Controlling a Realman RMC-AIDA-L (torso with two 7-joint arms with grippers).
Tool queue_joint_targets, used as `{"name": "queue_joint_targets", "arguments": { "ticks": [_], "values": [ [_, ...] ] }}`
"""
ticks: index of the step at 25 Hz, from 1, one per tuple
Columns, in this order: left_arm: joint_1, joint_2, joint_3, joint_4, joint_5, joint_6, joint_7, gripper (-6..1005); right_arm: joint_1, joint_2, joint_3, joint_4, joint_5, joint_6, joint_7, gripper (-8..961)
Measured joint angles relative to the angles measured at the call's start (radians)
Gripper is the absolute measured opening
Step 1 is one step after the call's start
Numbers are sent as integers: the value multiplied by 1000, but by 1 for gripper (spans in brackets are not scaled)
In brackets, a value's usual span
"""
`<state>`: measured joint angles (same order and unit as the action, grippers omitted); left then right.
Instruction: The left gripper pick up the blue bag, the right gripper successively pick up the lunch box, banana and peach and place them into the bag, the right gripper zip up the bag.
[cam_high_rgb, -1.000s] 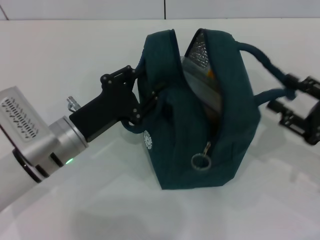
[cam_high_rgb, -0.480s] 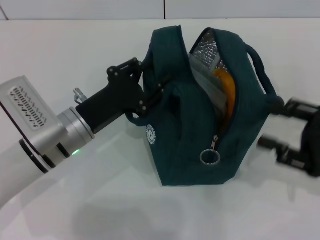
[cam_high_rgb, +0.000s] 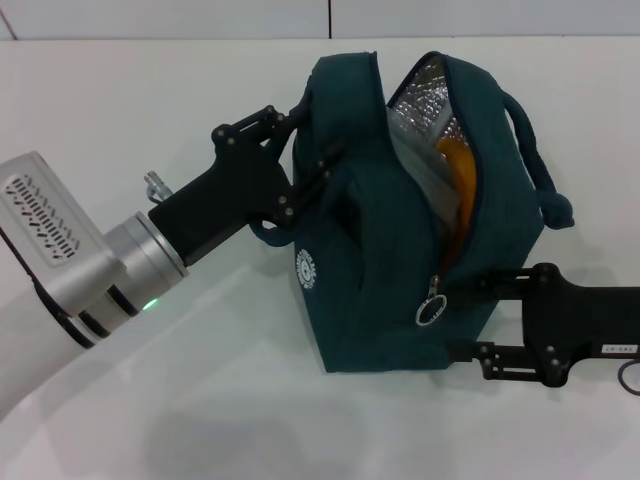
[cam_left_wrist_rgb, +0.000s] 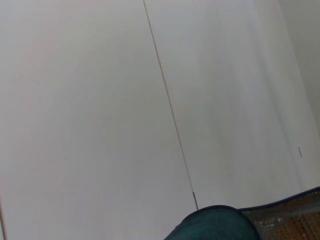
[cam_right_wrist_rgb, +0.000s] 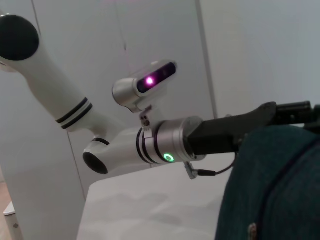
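Observation:
The blue bag (cam_high_rgb: 370, 270) stands on the white table with its zip open, showing silver foil lining (cam_high_rgb: 425, 95). Inside it I see the yellow banana (cam_high_rgb: 458, 185) beside a pale clear edge that may be the lunch box (cam_high_rgb: 412, 160). The peach is hidden. My left gripper (cam_high_rgb: 298, 172) holds the bag's left side at its handle. Low at the bag's front right corner, my right gripper (cam_high_rgb: 458, 318) stands open, its fingers just beside the ring zip pull (cam_high_rgb: 431, 311). The right wrist view shows the bag (cam_right_wrist_rgb: 272, 190) and the left gripper's silver wrist (cam_right_wrist_rgb: 167, 145).
The bag's right handle (cam_high_rgb: 545, 195) hangs loose over its side. White table (cam_high_rgb: 150, 100) surrounds the bag, with a wall seam at the back. In the left wrist view only the bag's rim (cam_left_wrist_rgb: 215, 225) and white surface show.
My right gripper has left the bag's right handle and moved down and forward to the zip pull. The handle has dropped, and the bag has shifted slightly to the right.

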<state>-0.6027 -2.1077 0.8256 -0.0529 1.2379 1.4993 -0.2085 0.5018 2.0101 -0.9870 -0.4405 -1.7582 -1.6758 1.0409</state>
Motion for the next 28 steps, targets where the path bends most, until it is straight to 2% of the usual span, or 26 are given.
{"name": "queue_joint_targets", "arguments": {
  "ticks": [10,17,28],
  "values": [
    [10,0,5,-3,8,21,0,476,8,14,-16,11,10,29,31,526],
    [11,0,6,-12,11,31,0,476,51,17,-127,19,13,27,40,503],
    [11,0,5,-15,12,33,0,477,52,18,-122,25,23,48,43,467]
  ]
}}
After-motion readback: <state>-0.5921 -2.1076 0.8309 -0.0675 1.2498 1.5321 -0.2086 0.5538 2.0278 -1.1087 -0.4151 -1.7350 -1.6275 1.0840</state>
